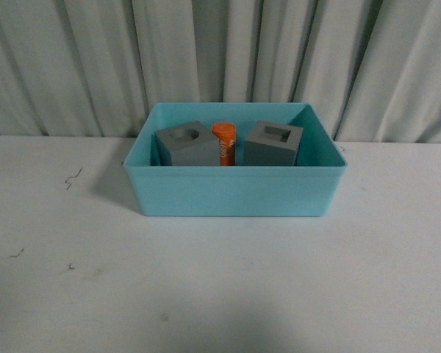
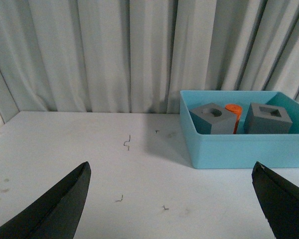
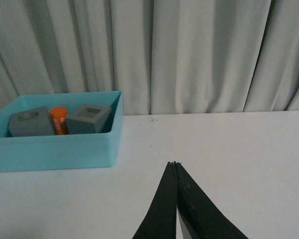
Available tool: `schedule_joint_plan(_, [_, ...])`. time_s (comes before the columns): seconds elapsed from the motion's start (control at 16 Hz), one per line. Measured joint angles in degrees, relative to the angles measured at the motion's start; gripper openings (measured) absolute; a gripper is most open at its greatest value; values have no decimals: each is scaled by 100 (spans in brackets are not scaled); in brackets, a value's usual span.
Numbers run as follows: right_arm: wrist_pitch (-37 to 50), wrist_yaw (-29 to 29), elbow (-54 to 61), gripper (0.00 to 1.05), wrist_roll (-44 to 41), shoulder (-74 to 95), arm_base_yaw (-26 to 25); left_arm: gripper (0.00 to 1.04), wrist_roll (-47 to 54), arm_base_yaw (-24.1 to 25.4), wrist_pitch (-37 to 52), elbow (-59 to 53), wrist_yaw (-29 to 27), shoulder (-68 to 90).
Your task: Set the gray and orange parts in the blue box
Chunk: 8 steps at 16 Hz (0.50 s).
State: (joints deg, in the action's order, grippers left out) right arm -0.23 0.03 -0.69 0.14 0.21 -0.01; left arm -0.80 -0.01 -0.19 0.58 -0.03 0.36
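Honestly, both gray cubes (image 1: pixel 187 144) and the orange cylinder (image 1: pixel 224 143) already sat in the blue box (image 1: pixel 235 193); left gripper (image 2: pixel 172 201) gaped empty, right gripper (image 3: pixel 175 164) was pinched closed, so staying clear seemed best.

No arm is seen in the front view. The left gripper (image 2: pixel 172 199) is held with its dark fingers (image 2: pixel 55 209) spread wide apart, nothing between them. The right gripper (image 3: pixel 175 167) is held with its fingers (image 3: pixel 162 209) pressed together at the tips, nothing gripped.
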Motion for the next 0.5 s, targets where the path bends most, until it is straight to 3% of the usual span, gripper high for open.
schedule_joint_plan(0.06, [2, 0, 0, 2, 0, 0, 0, 98, 0, 0, 0, 0, -2, 0])
schedule_joint_plan(0.13, [2, 0, 0, 11, -2, 0, 0, 98, 0, 0, 0, 0, 0, 0])
schedule_joint_plan(0.5, [2, 0, 0, 84, -2, 0, 0, 98, 0, 0, 0, 0, 0, 0])
